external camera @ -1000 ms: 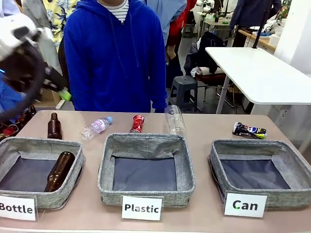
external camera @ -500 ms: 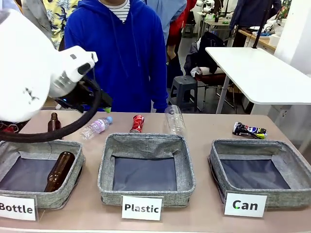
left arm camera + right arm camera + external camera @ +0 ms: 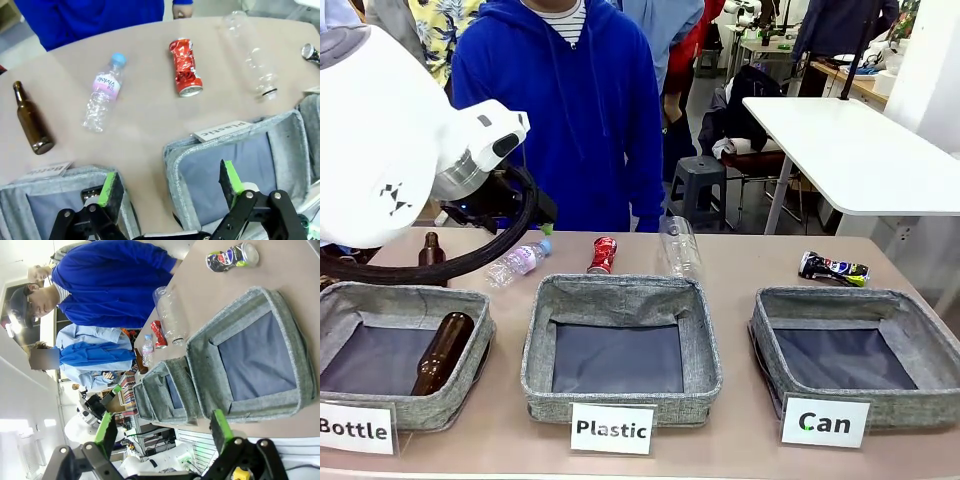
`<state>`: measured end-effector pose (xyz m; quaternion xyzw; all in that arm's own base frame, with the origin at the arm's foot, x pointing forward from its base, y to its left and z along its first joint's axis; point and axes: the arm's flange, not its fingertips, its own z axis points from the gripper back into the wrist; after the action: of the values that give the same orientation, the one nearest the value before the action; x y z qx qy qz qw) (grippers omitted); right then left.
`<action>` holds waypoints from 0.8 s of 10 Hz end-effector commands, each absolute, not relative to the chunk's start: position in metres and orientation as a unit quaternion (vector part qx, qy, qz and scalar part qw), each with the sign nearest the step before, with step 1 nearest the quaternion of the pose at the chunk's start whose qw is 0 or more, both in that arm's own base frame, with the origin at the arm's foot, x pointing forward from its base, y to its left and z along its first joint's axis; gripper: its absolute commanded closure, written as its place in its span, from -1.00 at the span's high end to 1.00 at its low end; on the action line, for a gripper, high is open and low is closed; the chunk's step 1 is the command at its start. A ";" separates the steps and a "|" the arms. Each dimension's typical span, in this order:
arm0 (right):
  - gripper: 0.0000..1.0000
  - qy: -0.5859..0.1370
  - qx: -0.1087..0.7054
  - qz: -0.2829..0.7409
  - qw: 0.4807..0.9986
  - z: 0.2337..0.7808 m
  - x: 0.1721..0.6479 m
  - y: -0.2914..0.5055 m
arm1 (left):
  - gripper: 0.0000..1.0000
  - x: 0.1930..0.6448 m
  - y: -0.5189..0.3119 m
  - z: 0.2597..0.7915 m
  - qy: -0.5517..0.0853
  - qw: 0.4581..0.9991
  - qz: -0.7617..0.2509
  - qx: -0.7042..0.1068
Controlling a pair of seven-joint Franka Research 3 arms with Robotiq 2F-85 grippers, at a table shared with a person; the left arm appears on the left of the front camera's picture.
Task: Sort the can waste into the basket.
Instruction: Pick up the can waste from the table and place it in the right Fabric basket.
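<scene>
Your left gripper (image 3: pixel 167 180) hangs with its green-padded fingers (image 3: pixel 107 182) spread wide and nothing between them, far to the left of the grey basket (image 3: pixel 832 297) marked "Can". The crushed red can (image 3: pixel 185 67) lies on the table (image 3: pixel 740 255) ahead of those fingers, well apart from them and well left of that basket, toward the person (image 3: pixel 560 110) at the far side. The dark crushed can (image 3: pixel 833 268) lies just behind that basket's far rim, outside it. Your right gripper (image 3: pixel 162 425) is also spread wide and empty, on the near side of that basket, with the dark crushed can well beyond it across the basket.
</scene>
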<state>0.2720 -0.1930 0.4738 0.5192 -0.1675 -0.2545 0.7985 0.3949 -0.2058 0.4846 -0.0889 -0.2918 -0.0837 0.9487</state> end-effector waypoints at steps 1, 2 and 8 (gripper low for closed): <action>1.00 -0.179 0.528 -0.246 0.793 0.474 0.273 -0.194 | 1.00 0.427 -0.220 0.472 -0.259 0.962 -0.074 -0.047; 1.00 -0.179 0.528 -0.246 0.793 0.474 0.273 -0.194 | 1.00 0.454 -0.233 0.470 -0.229 0.968 -0.085 -0.053; 1.00 -0.179 0.528 -0.246 0.793 0.474 0.273 -0.194 | 1.00 0.468 -0.188 0.474 -0.190 0.967 -0.089 -0.144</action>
<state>0.2719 -0.1931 0.4737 0.5192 -0.1671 -0.2546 0.7985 0.5010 -0.2353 0.4507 -0.1061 -0.1832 -0.0828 0.9738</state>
